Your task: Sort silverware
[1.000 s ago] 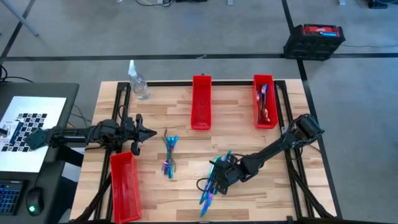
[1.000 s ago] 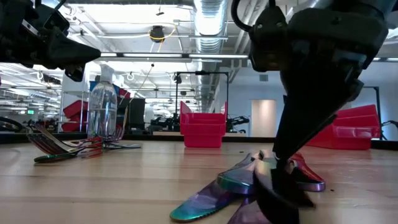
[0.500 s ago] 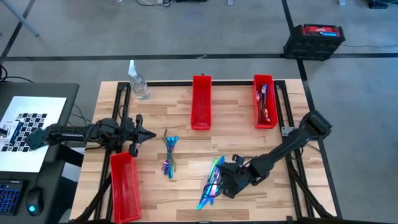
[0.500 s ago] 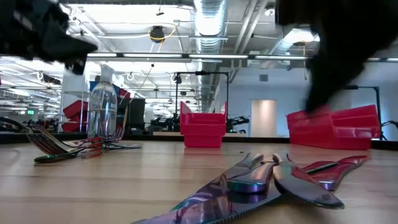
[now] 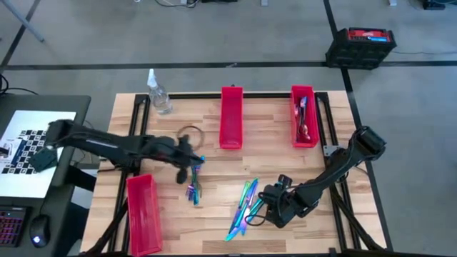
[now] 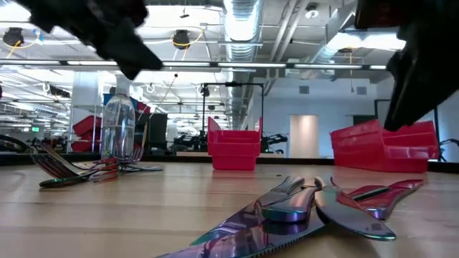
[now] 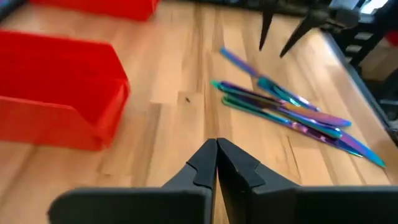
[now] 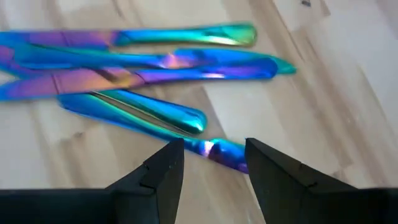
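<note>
Right hand hangs low over the bench with its fingers spread and nothing between them, a fan of iridescent knives lying just ahead of its tips. Left hand, fingers pressed together, reaches out over a small bunch of forks lying right beneath it. Three red bins sit on the bench, well apart from both hands; the one beyond the right hand holds a few sorted pieces. A spray bottle stands at the bench's corner beyond the left hand.
</note>
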Action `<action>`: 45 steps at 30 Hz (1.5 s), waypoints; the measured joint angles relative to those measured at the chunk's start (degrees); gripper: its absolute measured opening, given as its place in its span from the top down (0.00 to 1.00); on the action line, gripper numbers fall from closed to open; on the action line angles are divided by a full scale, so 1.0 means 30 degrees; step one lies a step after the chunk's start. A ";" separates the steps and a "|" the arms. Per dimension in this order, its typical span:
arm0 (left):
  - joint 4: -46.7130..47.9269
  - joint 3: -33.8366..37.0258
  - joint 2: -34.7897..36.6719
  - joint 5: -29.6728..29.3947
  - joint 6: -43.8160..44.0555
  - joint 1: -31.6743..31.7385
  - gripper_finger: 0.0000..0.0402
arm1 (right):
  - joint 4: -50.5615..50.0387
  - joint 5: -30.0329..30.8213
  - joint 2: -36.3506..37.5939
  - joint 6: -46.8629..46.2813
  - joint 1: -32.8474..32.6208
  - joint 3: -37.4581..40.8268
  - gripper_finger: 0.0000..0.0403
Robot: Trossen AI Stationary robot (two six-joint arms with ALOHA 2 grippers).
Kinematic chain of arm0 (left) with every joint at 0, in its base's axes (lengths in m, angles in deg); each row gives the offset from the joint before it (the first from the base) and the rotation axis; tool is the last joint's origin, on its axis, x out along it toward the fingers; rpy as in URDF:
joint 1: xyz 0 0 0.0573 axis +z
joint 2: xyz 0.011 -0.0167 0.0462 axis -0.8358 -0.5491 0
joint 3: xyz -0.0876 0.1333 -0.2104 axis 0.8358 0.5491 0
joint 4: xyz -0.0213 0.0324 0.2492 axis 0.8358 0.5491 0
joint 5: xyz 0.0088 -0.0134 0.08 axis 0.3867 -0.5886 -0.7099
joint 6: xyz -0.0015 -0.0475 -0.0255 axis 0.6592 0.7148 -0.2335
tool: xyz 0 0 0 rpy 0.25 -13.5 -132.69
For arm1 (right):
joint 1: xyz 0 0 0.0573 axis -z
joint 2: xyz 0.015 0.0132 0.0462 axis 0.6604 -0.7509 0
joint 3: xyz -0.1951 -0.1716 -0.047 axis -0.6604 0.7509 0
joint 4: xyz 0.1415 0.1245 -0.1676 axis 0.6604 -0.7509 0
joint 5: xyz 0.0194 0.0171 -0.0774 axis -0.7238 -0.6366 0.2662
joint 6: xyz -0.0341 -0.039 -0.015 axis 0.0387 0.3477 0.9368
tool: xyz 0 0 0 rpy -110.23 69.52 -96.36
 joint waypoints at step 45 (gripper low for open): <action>-0.4779 -1.5776 -2.2200 0.3378 -0.2444 -0.3227 1.00 | 0.5266 0.0546 -0.0010 -0.3707 -0.1609 0.4678 0.60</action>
